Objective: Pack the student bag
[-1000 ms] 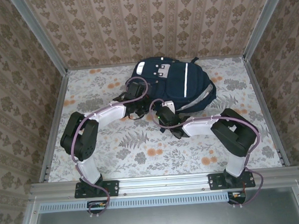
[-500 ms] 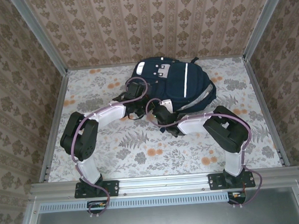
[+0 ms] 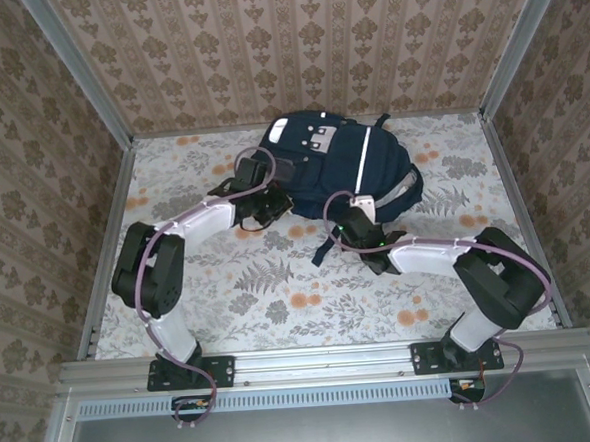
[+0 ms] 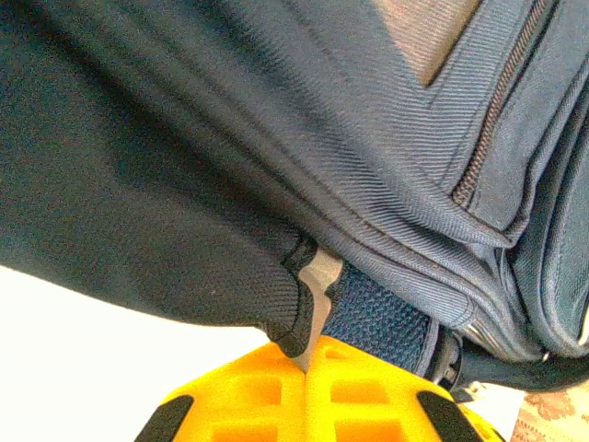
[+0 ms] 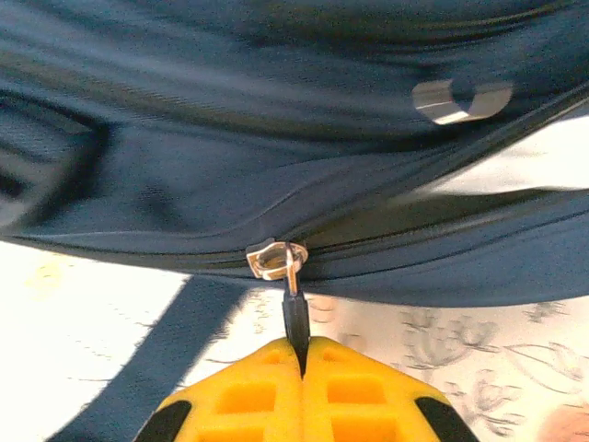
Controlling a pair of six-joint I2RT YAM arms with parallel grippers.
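Two grips on student bag [image 3: 344, 168]: your left gripper [image 4: 308, 354] clamped shut on fabric edge [image 4: 293, 318] at bag's left side; right gripper [image 5: 302, 354] pinching zipper pull [image 5: 294, 313] at bag's near side.

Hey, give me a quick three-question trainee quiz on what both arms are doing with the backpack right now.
1. True or false: the right tool is shut on the zipper pull.
2. The left tool pinches: A) the student bag at a fabric edge, B) a pencil, C) nothing.
3. Fill in: the bag lies toward the table's ___ side.
Key: 1 true; 2 A; 3 far.
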